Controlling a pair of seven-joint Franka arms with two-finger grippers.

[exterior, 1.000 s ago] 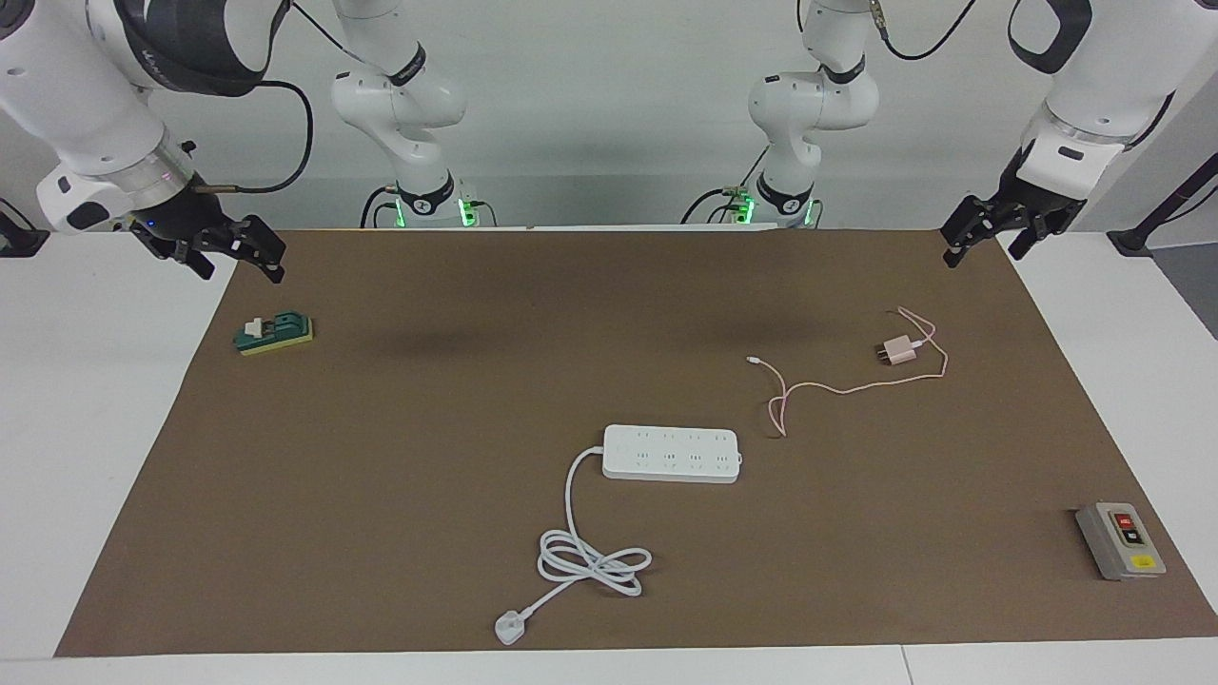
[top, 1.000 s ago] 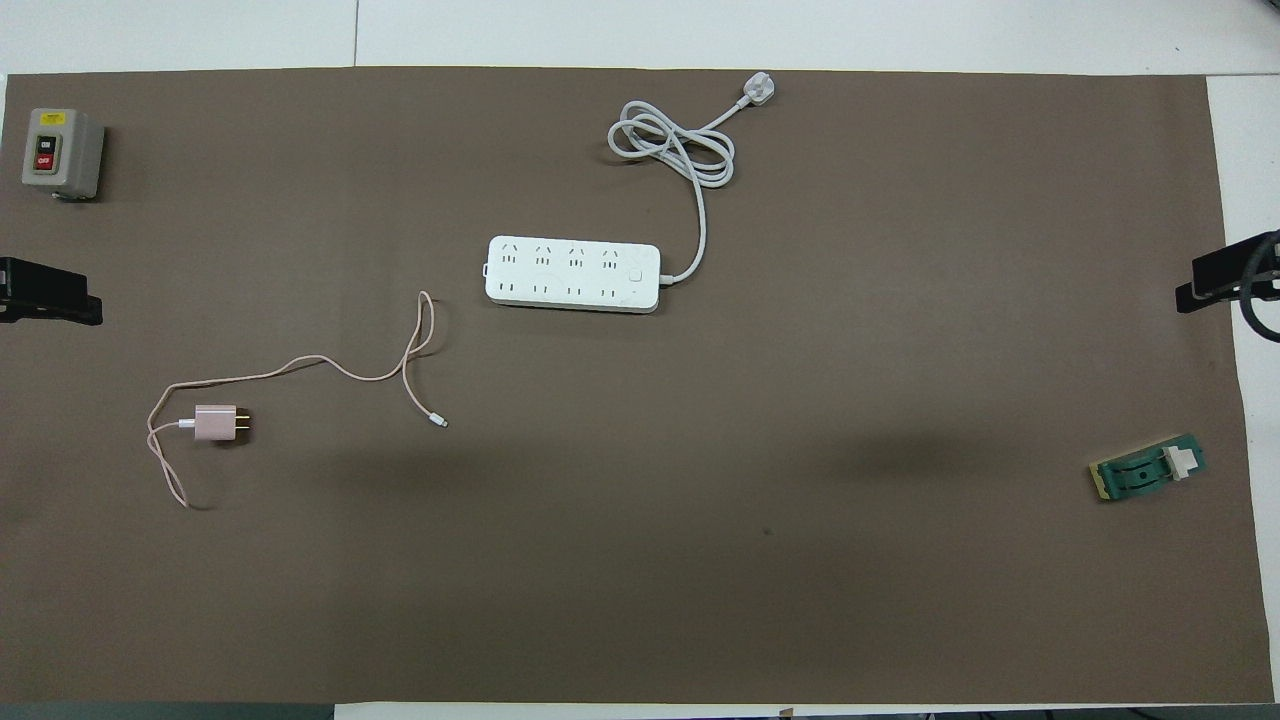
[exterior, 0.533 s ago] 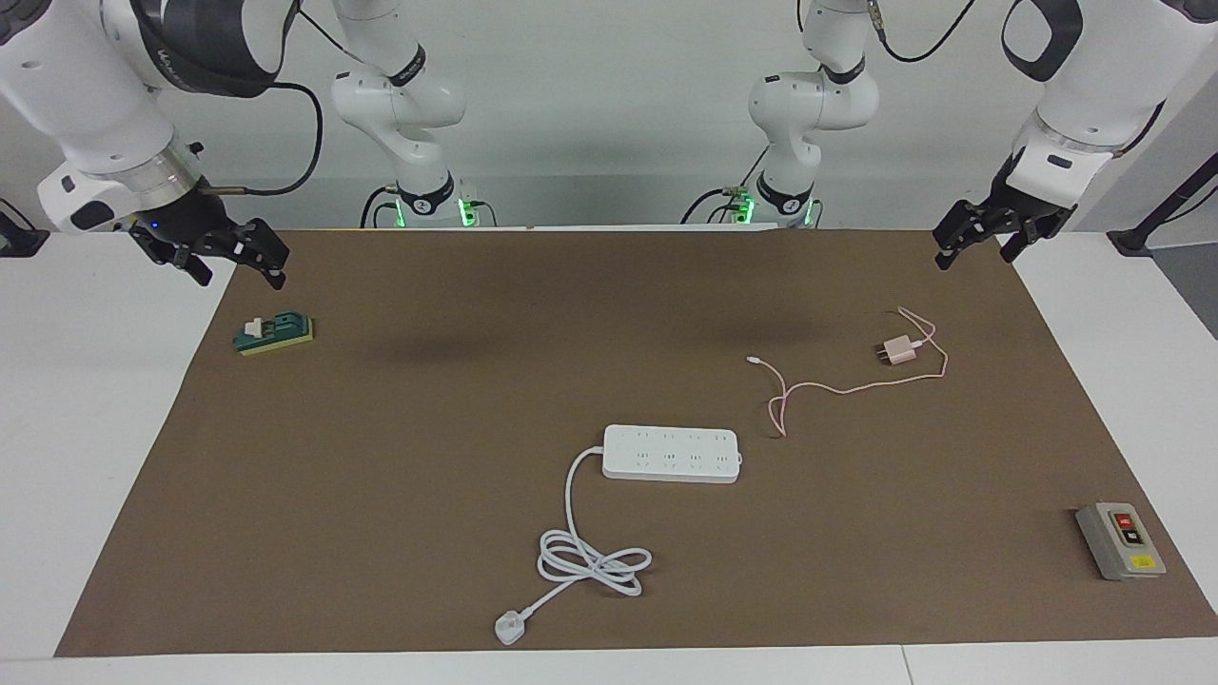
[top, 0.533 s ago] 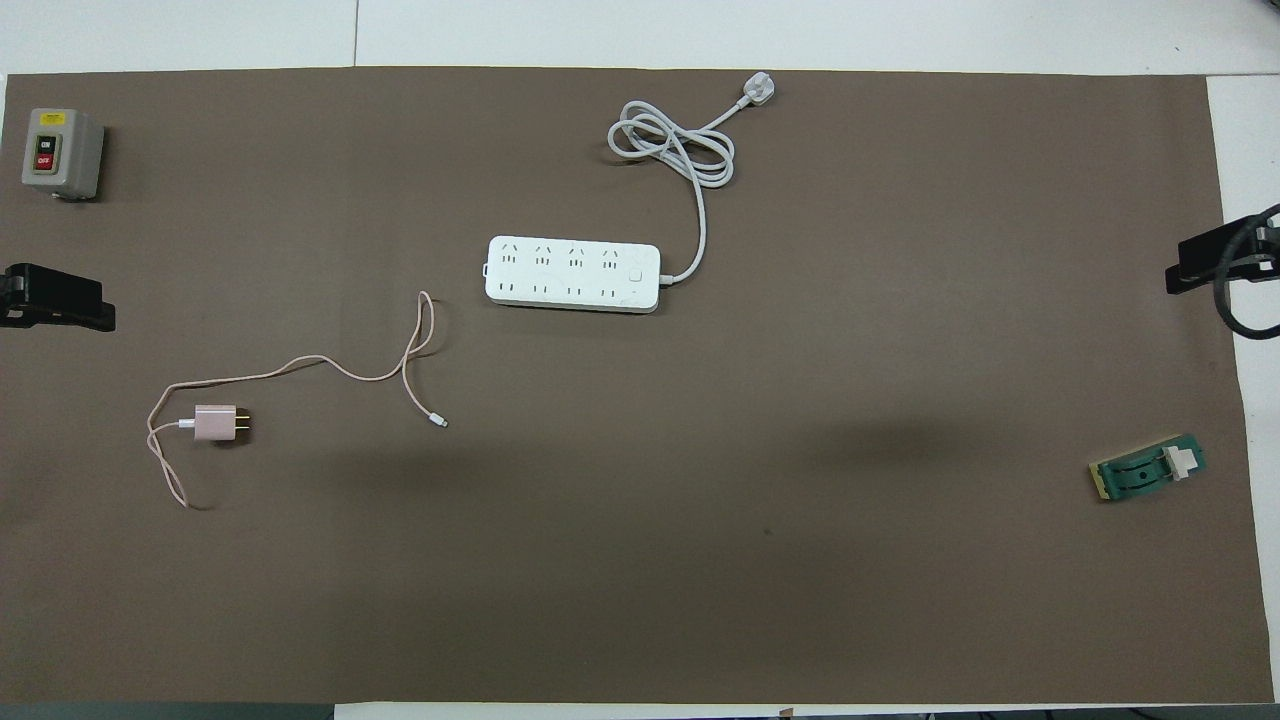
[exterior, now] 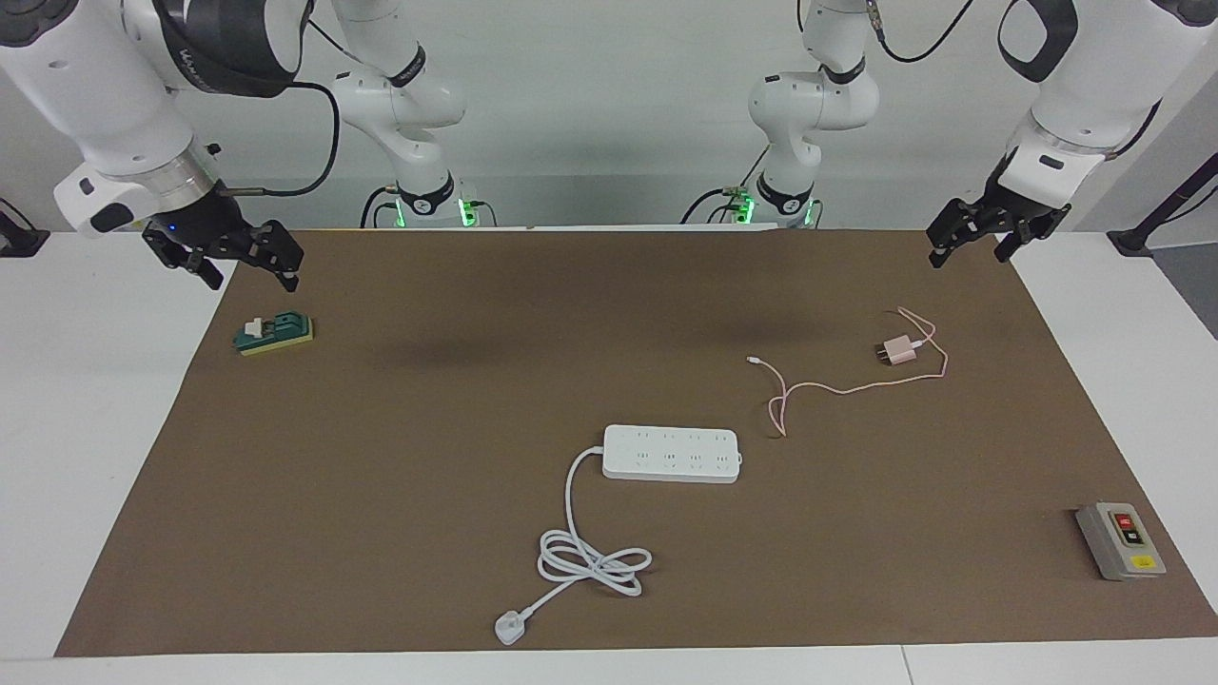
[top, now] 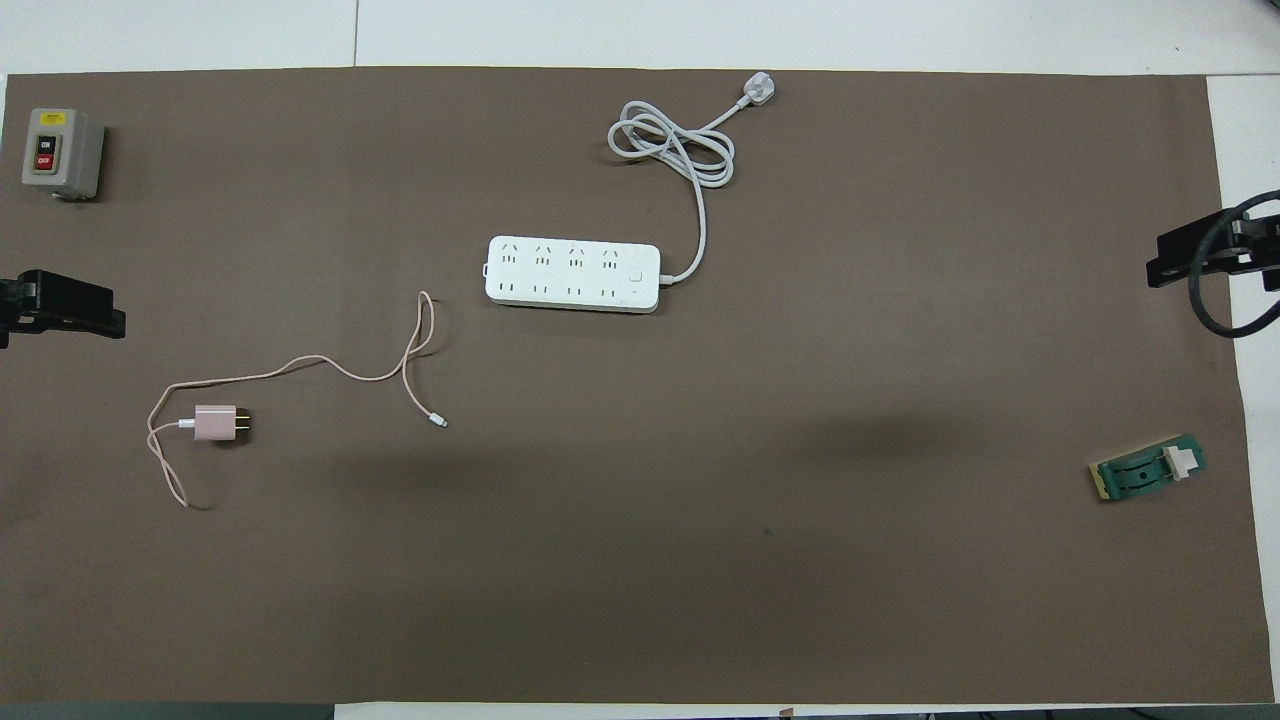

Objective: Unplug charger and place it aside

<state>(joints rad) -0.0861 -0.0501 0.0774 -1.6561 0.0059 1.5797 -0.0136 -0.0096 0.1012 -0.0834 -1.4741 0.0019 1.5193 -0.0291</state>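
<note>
The pale pink charger (exterior: 896,350) (top: 214,424) lies on its side on the brown mat, toward the left arm's end, its prongs bare and plugged into nothing. Its thin pink cable (exterior: 856,385) (top: 300,365) trails loosely toward the white power strip (exterior: 671,454) (top: 573,273), which sits mid-mat with all sockets free. My left gripper (exterior: 969,253) (top: 70,310) hangs open and holding nothing over the mat's edge at the left arm's end, apart from the charger. Over the mat's edge at the right arm's end, my right gripper (exterior: 252,274) (top: 1190,262) is open and holds nothing.
The strip's thick white cord (exterior: 590,561) coils farther from the robots and ends in a white plug (exterior: 509,628). A grey on/off switch box (exterior: 1120,540) (top: 58,152) stands at the left arm's end. A green knife switch (exterior: 276,333) (top: 1150,470) lies below the right gripper.
Both grippers have drifted slightly inward over the mat's ends. The charger, cable and power strip have not moved.
</note>
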